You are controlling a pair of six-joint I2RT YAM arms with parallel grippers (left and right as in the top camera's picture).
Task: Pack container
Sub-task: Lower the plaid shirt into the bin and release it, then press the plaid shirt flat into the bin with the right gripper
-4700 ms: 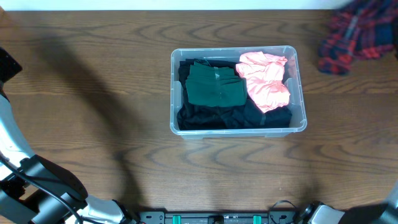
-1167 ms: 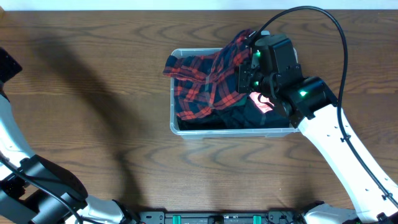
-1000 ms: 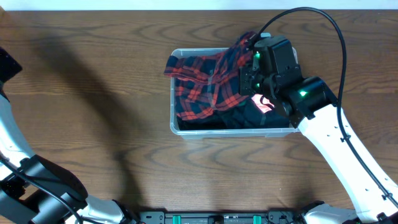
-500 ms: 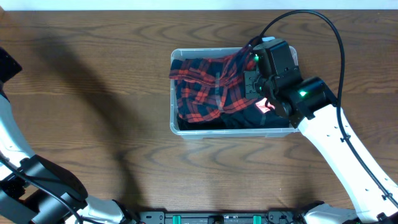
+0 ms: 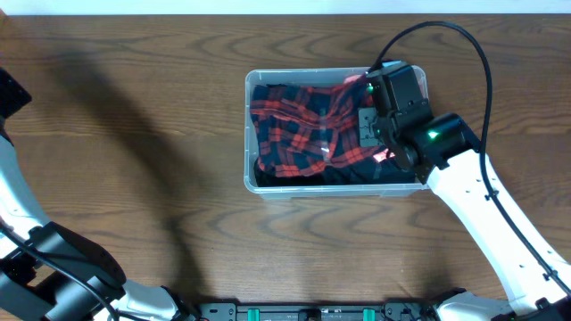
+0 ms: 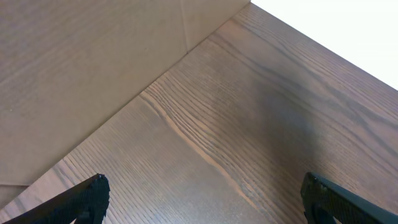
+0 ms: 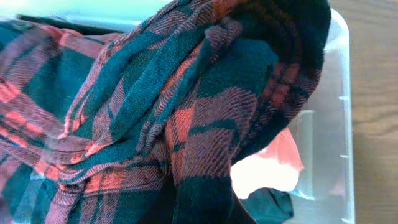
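The clear container [image 5: 252, 134] stands at the table's middle, and its right wall [image 7: 343, 118] shows in the right wrist view. A red and dark plaid shirt [image 5: 303, 125] fills most of it, lying over darker clothes. My right gripper [image 5: 366, 123] hangs over the container's right half, shut on a bunched fold of the plaid shirt [image 7: 205, 155]; the cloth hides its fingers. A pink garment [image 7: 267, 165] peeks out under the shirt. My left gripper [image 6: 202, 199] is open over bare wood, away from the container, with nothing between its fingertips [image 6: 93, 190].
A dark green cloth [image 7: 270, 208] lies at the container's bottom beside the pink garment. The right arm [image 5: 482, 214] reaches in from the lower right. The left arm [image 5: 18, 205] stands along the table's left edge. A pale board [image 6: 81, 62] borders the table.
The right gripper has moved down and slightly right with the plaid shirt. The shirt, which hung over the tub's back left corner, now lies inside the rim.
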